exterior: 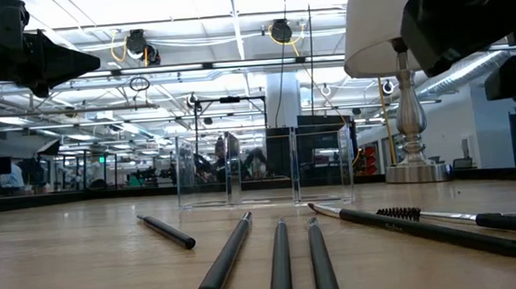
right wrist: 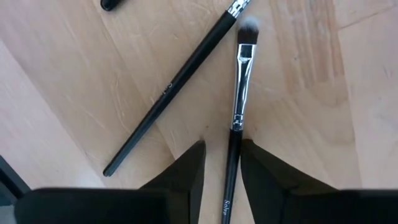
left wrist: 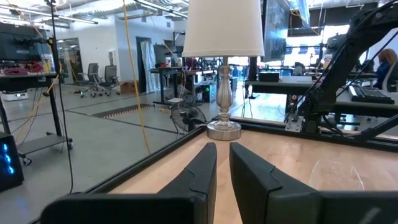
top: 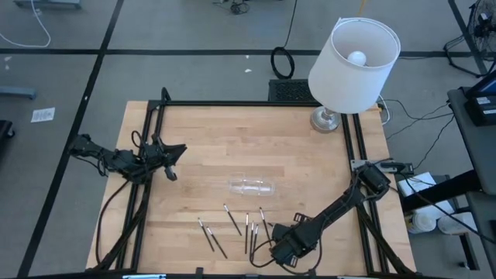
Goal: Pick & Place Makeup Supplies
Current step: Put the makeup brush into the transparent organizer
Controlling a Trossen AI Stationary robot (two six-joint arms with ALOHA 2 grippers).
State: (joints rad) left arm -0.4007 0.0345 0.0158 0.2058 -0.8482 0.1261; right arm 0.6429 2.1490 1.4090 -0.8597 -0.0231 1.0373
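The right hand (right wrist: 222, 163) sits low at the bench's (top: 310, 170) near edge, fingers narrowly straddling a makeup brush (right wrist: 239, 99), grip uncertain. The other brushes (top: 232, 221) lie beside it, a clear tray (top: 252, 186) beyond. The left hand (top: 172, 151), nearly closed and empty, hovers far left.

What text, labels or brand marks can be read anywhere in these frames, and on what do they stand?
"Soliye", roughly, partly cut off: pale print on the handle of the makeup brush between the right gripper's fingers.
Small print on the neighbouring brush handle: too small to read.
Pale mark on a brush in the low view: unreadable.
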